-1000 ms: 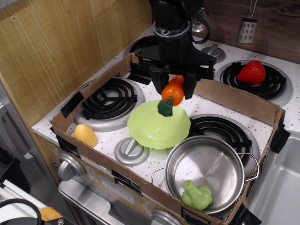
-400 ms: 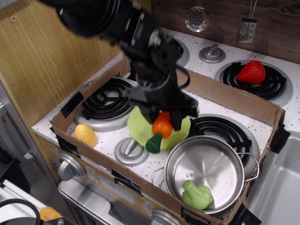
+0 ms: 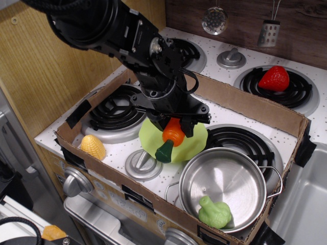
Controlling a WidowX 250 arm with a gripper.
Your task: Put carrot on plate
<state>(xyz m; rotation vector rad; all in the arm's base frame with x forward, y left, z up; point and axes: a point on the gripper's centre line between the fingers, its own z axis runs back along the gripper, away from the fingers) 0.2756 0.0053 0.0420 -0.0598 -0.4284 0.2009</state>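
The orange carrot (image 3: 172, 134) with its dark green stub (image 3: 164, 152) hangs tilted, stub down, over the light green scalloped plate (image 3: 195, 144) in the middle of the toy stove. My black gripper (image 3: 173, 125) is shut on the carrot's upper end, directly above the plate. The stub is at or just above the plate's front part; I cannot tell whether it touches. The arm hides the plate's back half.
A steel pan (image 3: 223, 185) with a green broccoli toy (image 3: 214, 212) stands at the front right, touching the plate's edge. Yellow corn (image 3: 93, 146) lies front left. A red strawberry (image 3: 274, 79) sits on the back right burner. A cardboard wall (image 3: 255, 109) rings the stove.
The arm has swung down and forward from behind the plate, lowering the carrot over the plate. In the last half second it shifted slightly back and the carrot tilted a little.
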